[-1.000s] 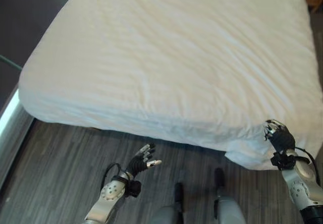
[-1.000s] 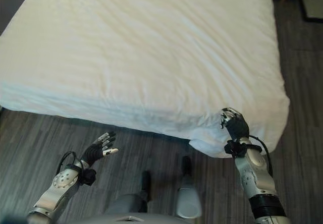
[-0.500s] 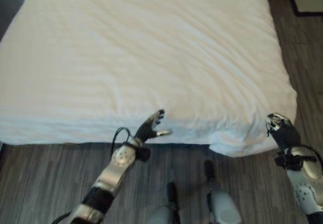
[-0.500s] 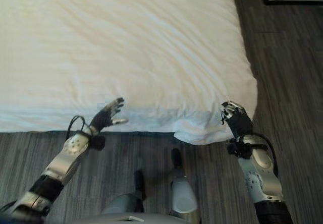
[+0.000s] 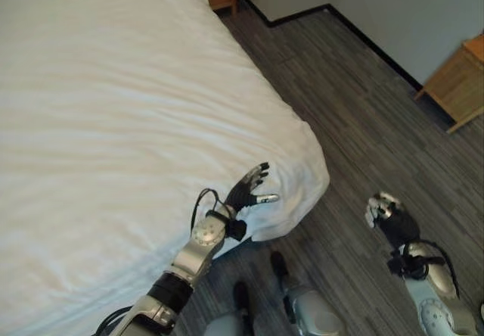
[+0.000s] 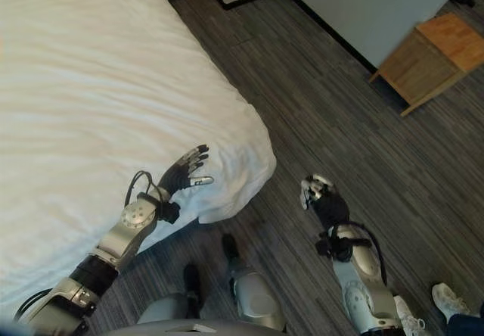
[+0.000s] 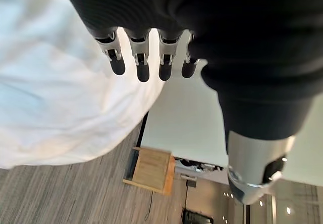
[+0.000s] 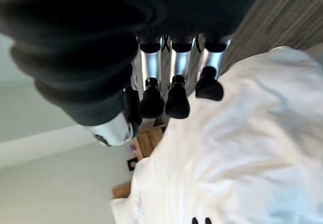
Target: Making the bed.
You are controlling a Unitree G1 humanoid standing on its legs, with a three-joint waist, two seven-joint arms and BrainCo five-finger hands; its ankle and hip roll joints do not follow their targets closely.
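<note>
A white duvet (image 5: 113,101) lies spread over the bed (image 6: 227,213), fairly smooth with faint creases. Its near corner bulges, rounded and puffy, drooping over the bed's edge toward the grey wood floor (image 5: 355,124).

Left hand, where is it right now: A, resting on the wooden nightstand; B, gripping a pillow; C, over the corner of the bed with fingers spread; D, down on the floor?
C: the left hand hangs open by the corner of the bed, holding nothing.

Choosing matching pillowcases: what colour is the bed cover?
Plain white, no pattern; the bed cover shows best in the left eye view.
</note>
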